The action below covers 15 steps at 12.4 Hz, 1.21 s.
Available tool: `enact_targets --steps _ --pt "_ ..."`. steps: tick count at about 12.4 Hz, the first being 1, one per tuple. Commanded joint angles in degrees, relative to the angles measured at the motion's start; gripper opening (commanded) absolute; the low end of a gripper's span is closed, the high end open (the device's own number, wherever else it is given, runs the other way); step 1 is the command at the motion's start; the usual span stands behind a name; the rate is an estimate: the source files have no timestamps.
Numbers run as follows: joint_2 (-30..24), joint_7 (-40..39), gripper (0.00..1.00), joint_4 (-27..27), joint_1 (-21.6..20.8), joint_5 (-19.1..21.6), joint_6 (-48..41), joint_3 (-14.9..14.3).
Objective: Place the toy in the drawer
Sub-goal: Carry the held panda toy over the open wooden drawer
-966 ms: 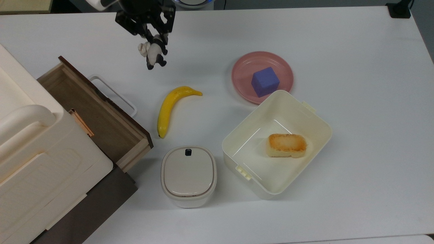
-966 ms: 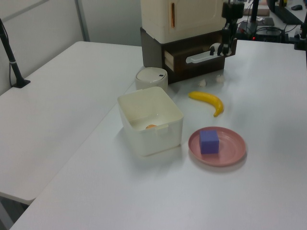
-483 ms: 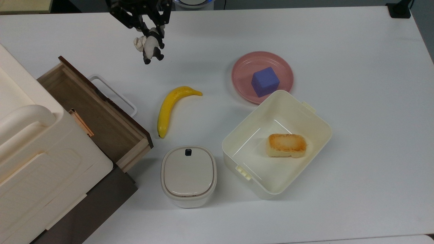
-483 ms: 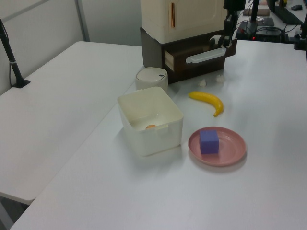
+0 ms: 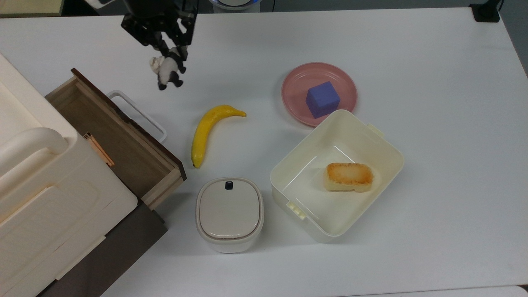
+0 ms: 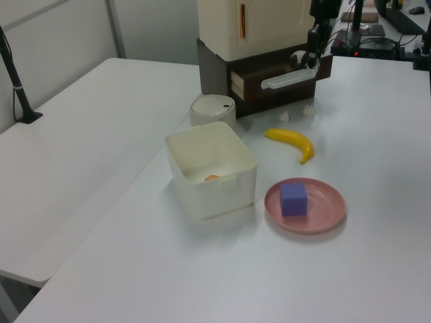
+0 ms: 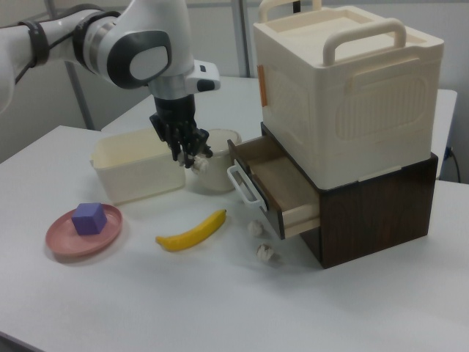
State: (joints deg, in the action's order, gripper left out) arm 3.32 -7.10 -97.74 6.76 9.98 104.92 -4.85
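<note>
The toy, a small black-and-white panda [image 5: 166,72], hangs in the air with my gripper [image 5: 168,53] shut on it. In the top view it is above the table, right of and beyond the drawer's white loop handle [image 5: 139,116]. The brown wooden drawer [image 5: 108,133] stands pulled out of the cabinet, its inside bare. In the right view the panda [image 7: 200,163] and gripper [image 7: 187,152] hover left of the open drawer [image 7: 283,188]. In the left view the gripper [image 6: 314,52] is level with the drawer's front panel [image 6: 281,76].
A yellow banana [image 5: 209,132] lies right of the drawer in the top view. A closed lidded container [image 5: 229,213], a cream tub [image 5: 383,144] holding bread, and a pink plate [image 5: 297,82] with a purple-blue cube [image 5: 322,99] stand further right. Two small white lumps [image 7: 260,241] lie below the drawer front.
The gripper has carried the panda toward the top view's left, closer to the drawer. Everything on the table has stayed put.
</note>
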Motion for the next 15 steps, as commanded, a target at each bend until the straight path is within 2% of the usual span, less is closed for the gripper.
enact_targets --steps 1,2,7,10,14,15 --pt "0.9 8.65 0.0 0.88 1.23 0.48 4.22 -0.25" --pt "1.68 14.43 0.0 0.62 1.85 0.91 7.2 -0.25" --pt "8.79 23.34 0.0 0.35 2.38 0.92 18.45 -0.34" --pt "11.0 25.82 0.0 0.62 3.08 1.09 23.83 -0.25" --pt "11.71 25.82 0.0 0.97 4.05 2.4 24.54 -0.25" --pt "11.88 25.65 0.24 0.97 4.23 3.81 25.5 -0.33"
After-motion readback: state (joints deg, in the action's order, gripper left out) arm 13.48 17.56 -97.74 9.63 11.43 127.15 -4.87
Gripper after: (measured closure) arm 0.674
